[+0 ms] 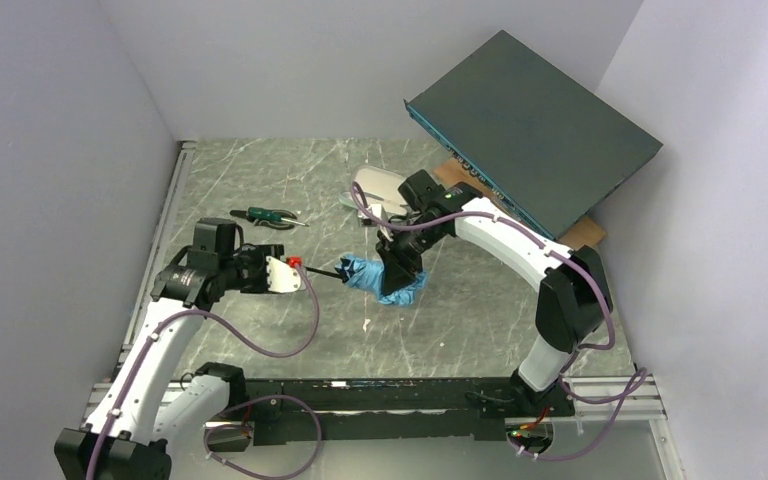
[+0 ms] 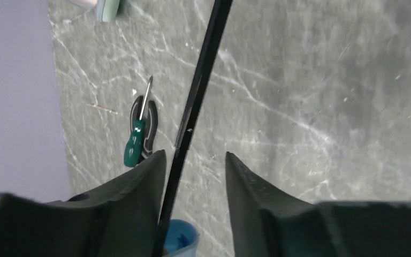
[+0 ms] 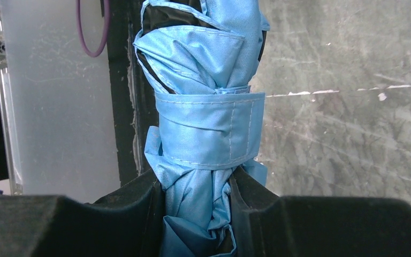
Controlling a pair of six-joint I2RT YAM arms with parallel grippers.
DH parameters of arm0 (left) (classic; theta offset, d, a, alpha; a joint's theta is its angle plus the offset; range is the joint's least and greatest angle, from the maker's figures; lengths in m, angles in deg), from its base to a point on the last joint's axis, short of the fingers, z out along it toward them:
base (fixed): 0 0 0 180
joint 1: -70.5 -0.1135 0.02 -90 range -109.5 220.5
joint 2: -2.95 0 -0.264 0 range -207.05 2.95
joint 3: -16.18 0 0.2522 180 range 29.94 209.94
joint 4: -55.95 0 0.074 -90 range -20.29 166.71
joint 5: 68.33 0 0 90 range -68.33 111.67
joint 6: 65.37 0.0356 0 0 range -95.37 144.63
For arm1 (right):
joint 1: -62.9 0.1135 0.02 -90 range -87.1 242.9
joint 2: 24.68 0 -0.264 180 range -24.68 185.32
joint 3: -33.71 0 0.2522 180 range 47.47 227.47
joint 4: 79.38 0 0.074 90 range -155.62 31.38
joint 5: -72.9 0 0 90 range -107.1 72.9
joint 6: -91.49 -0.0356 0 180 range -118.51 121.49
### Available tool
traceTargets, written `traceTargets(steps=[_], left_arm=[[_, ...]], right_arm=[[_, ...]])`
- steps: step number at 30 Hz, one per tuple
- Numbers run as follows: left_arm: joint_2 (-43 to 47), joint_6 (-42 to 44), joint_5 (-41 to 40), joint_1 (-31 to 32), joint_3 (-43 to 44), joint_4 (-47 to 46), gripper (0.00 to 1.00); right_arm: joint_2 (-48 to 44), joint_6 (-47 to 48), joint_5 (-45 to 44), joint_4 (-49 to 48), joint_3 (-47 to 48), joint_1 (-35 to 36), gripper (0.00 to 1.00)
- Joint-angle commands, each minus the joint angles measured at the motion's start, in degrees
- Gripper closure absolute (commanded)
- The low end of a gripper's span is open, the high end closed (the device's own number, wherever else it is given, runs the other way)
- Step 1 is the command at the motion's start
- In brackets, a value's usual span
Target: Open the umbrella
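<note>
The umbrella [image 1: 365, 272] is held folded above mid-table, its sky-blue canopy [image 3: 208, 64] bundled and bound by a fabric strap [image 3: 208, 131]. My right gripper [image 1: 398, 272] is shut on the canopy bundle just behind the strap, as the right wrist view [image 3: 195, 179] shows. The thin black shaft [image 2: 195, 101] runs leftward from the bundle, and my left gripper [image 1: 282, 274] straddles it. In the left wrist view that gripper [image 2: 195, 156] has its jaws apart, the shaft against one finger. The shaft sits between the jaws with a gap on its other side.
A green-handled screwdriver [image 1: 265, 215] lies on a black tool at the left rear, also in the left wrist view [image 2: 134, 143]. A pale grey-green case [image 1: 375, 188] lies behind the umbrella. A big dark-grey box [image 1: 530, 125] leans at the right rear on cardboard [image 1: 582, 235].
</note>
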Motion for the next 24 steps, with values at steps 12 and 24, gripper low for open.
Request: traceTargets(steps=[12,24], left_arm=[[-5.61,23.97,-4.19,-37.17,0.26,-7.59,0.64],[-10.93,-3.7,33.39,-36.76,23.92,12.5,0.0]], right_arm=[[-4.55,24.85,-8.11,19.68,-12.21,-6.77,1.0],[-0.63,8.65,5.51,8.96,-0.31,-6.86,1.0]])
